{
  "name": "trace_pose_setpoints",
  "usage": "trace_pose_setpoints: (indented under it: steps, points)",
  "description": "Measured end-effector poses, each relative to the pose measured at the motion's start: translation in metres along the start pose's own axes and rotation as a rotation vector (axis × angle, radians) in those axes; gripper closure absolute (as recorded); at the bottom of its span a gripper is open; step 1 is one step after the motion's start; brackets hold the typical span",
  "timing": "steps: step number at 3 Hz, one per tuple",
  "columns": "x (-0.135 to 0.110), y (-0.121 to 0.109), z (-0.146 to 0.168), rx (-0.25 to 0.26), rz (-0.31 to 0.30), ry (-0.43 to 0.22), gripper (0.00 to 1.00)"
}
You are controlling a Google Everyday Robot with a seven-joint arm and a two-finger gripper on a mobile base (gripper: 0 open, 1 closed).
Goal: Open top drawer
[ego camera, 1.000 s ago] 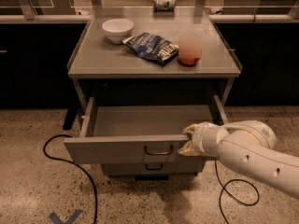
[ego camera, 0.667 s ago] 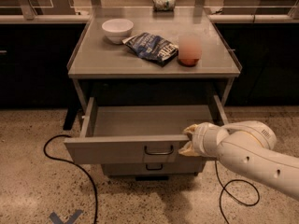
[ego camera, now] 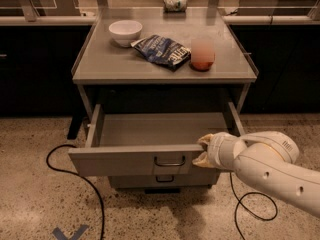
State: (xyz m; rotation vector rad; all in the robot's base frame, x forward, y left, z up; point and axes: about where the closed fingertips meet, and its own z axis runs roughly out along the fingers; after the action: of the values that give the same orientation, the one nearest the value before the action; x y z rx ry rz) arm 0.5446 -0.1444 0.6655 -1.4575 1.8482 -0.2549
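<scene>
The top drawer (ego camera: 135, 160) of the grey metal cabinet stands pulled far out, its grey inside (ego camera: 160, 129) empty. Its dark bail handle (ego camera: 170, 162) sits at the centre of the front. My gripper (ego camera: 201, 150) is at the right end of the drawer front, one fingertip (ego camera: 202, 140) above the top edge and one (ego camera: 199, 160) on the face below. The white arm reaches in from the lower right. A lower drawer (ego camera: 162, 179) with its own handle shows under the open one.
On the cabinet top (ego camera: 100, 69) stand a white bowl (ego camera: 125, 32), a blue chip bag (ego camera: 162, 50) and a pinkish cup (ego camera: 202, 54); a can (ego camera: 175, 4) lies at the back. Black cables (ego camera: 75, 176) loop on the speckled floor on both sides. Dark counters stand behind.
</scene>
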Motion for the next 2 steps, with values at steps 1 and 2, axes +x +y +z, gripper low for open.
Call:
trace_pose_setpoints:
  steps: [1, 2]
  points:
    - [0.0085, 0.0113, -0.0173, 0.017, -0.009, 0.012, 1.0]
    - [0.0074, 0.0125, -0.0199, 0.018, -0.009, 0.011, 1.0]
